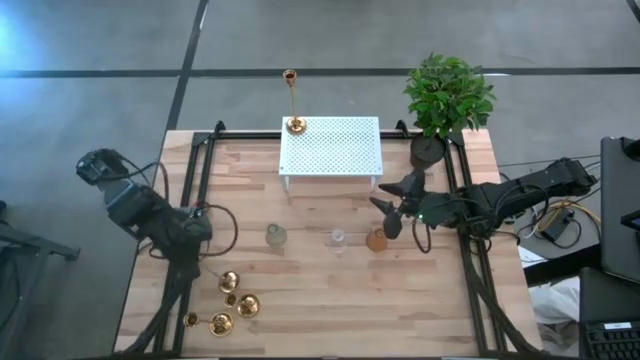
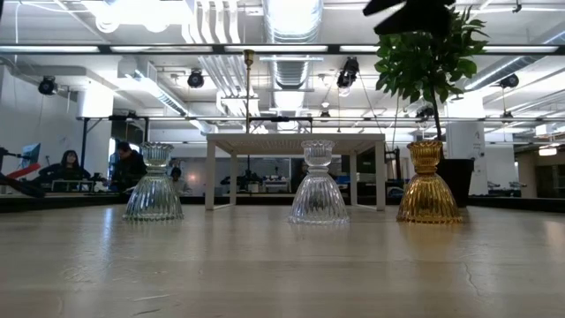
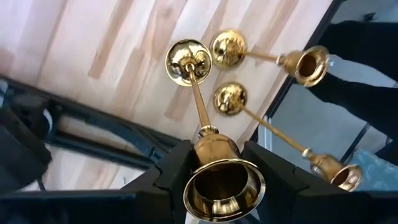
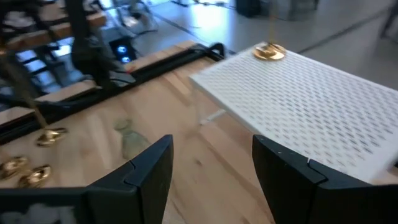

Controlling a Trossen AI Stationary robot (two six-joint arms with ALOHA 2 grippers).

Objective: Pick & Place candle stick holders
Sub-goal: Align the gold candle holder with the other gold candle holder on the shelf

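My left gripper point(image 1: 192, 240) point(image 3: 219, 182) is over the table's left front and is shut on a gold candle stick holder point(image 3: 198, 106). The holder's round base point(image 3: 186, 62) is down toward the wood. Two more gold holders point(image 3: 227, 48) point(image 3: 231, 99) stand beside it on their bases; all three bases show in the high view point(image 1: 230, 282) point(image 1: 247, 305) point(image 1: 220, 322). Another holder point(image 1: 292, 100) stands on the white perforated shelf point(image 1: 330, 145), at its far left corner. My right gripper point(image 1: 392, 208) point(image 4: 211, 174) is open with nothing between its fingers, just right of the shelf. My left gripper pinches the holder's top cup point(image 3: 214, 152) between its two fingers point(image 3: 168, 177), one on each side. It comes from above, pointing steeply down. The stem hangs below the fingers with the base lowest. Whether the base is clear of the table cannot be told.
Three ribbed glass holders stand in a row mid-table: two clear ones point(image 2: 154, 184) point(image 2: 318, 184) and an amber one point(image 2: 428, 184). A potted plant point(image 1: 447, 95) is at the back right. Black rails point(image 1: 200, 170) run along the table's sides. People sit in the room beyond.
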